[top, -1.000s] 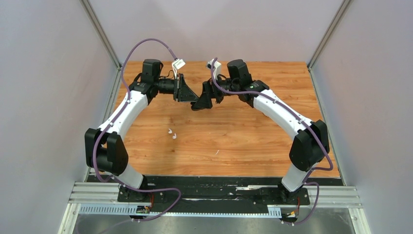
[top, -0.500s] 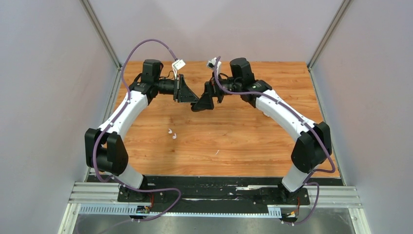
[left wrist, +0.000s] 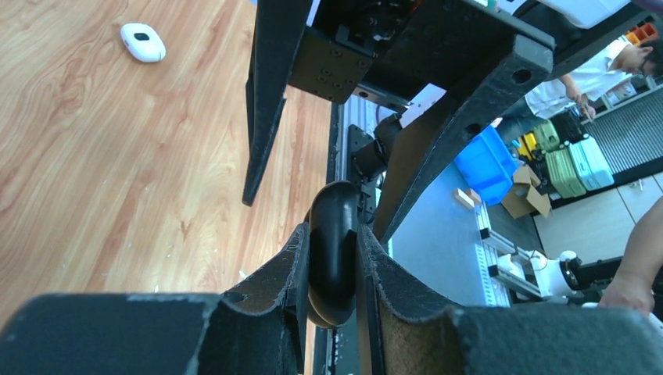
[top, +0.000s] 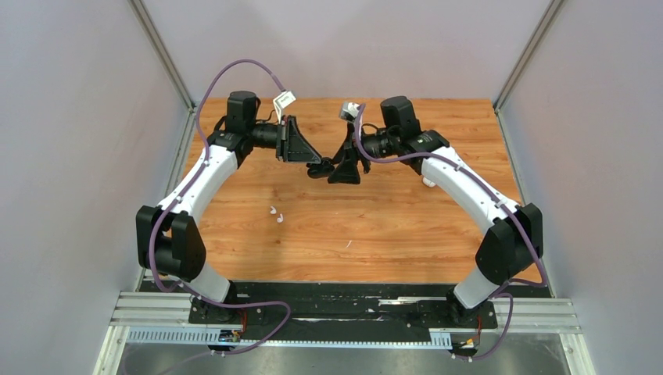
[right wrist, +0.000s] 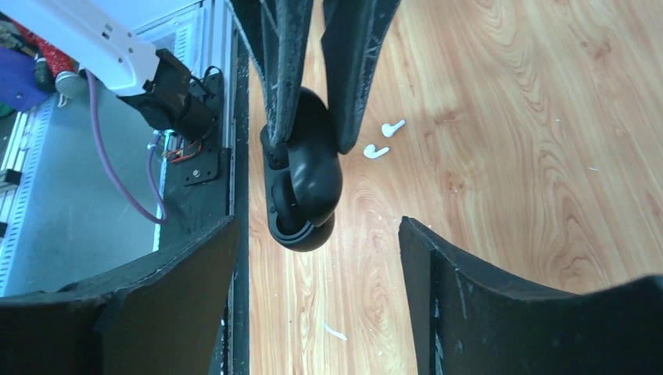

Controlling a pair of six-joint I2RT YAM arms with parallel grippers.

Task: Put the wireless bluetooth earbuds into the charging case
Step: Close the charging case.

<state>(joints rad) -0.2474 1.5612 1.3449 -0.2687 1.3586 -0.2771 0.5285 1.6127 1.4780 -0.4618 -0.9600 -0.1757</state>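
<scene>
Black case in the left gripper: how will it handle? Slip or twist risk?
Probably slippery: the black case is glossy and rounded, and the left gripper pinches it across curved sides. Likely rigid. It looks hinged open, so a push may pivot it.

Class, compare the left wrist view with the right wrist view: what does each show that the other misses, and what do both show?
Left wrist only: a white case lying on the table. Right wrist only: two white earbuds on the wood. Both: the black charging case clamped between the left fingers, held above the table.
</scene>
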